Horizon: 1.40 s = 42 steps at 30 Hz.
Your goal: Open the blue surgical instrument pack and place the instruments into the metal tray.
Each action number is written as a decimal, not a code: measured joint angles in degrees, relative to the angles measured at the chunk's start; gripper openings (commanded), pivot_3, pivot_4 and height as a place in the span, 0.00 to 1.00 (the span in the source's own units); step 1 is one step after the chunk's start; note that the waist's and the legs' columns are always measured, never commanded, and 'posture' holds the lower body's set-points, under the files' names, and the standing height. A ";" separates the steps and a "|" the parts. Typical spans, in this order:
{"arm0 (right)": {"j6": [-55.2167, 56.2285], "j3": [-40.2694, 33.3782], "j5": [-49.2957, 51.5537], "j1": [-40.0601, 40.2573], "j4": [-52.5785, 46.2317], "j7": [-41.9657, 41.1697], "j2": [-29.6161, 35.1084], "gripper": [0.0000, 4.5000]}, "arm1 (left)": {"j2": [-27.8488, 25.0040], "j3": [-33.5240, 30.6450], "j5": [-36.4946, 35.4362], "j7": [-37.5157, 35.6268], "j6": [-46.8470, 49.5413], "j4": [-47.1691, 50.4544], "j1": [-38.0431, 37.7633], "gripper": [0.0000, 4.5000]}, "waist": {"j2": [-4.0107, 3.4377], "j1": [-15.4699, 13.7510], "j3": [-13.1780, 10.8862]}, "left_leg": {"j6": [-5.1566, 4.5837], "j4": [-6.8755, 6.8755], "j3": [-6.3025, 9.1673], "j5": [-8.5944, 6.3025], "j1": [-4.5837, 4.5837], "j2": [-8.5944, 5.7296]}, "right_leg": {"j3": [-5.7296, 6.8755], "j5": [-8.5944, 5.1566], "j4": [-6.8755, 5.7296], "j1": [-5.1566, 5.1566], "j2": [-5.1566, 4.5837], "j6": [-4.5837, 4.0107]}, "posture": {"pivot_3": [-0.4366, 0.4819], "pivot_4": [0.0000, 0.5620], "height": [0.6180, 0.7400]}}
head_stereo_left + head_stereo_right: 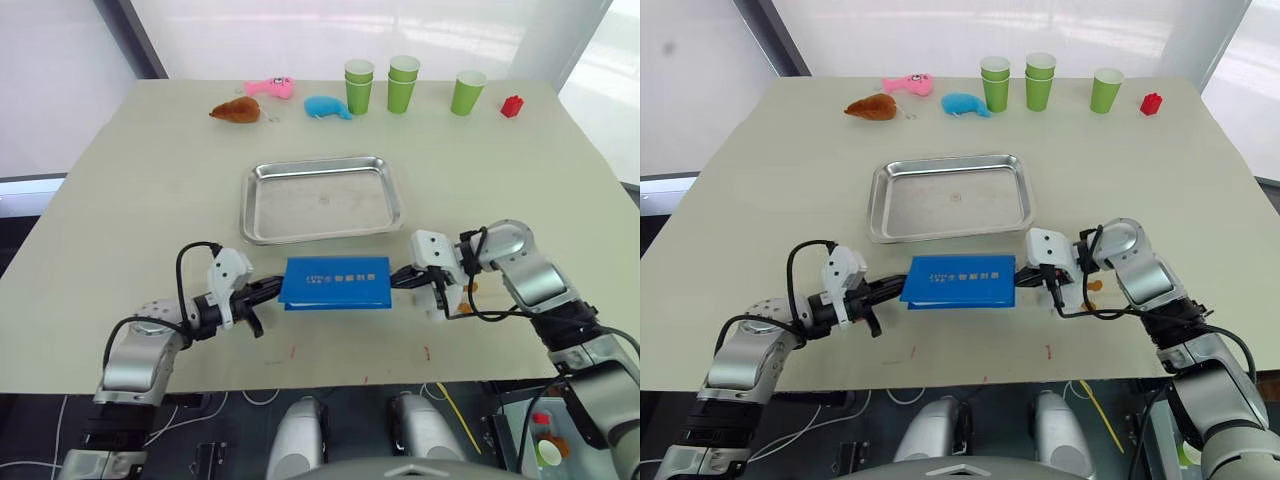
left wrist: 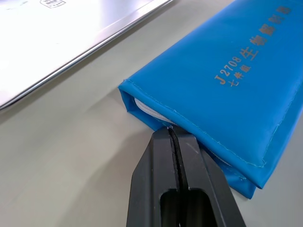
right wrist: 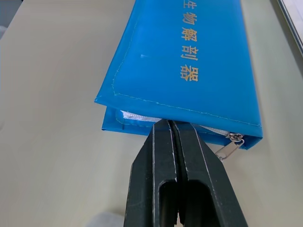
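While folded, blue surgical instrument pack (image 1: 336,283) crosswise.

The blue surgical instrument pack (image 2: 222,90) looks like smooth, slightly shiny cloth with stitched edges and a white zip along the edge. The metal tray (image 1: 322,197) is shiny, silvery steel. The tabletop (image 1: 150,200) is pale, flat and matt. Each tool's fingers (image 3: 175,179) look like hard, smooth black plastic.
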<state>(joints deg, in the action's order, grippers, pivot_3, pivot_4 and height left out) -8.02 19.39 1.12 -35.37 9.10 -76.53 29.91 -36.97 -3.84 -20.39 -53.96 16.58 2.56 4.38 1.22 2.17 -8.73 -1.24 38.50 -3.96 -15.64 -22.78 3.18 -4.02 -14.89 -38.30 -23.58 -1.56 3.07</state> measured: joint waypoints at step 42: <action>-20.12 -14.91 24.30 25.62 -31.60 21.11 -4.41 0.00 | -9.03 -8.99 -6.82 -10.84 -1.19 4.97 -3.90 0.01 | 0.15 -0.35 0.04 | 0.00 -0.03 0.07 0.00 -0.12 0.00 | 0.08 -0.02 0.11 -0.03 -0.05 0.00 | 0.48 0.27 1.00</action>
<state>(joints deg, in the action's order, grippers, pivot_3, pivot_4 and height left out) -28.14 4.49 25.41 -9.75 -22.49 -55.42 25.51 -46.00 -12.84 -27.21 -64.80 15.40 7.53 0.48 1.37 1.82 -8.70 -1.24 38.47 -3.90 -15.65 -22.91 3.18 -3.94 -14.90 -38.19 -23.61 -1.61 3.08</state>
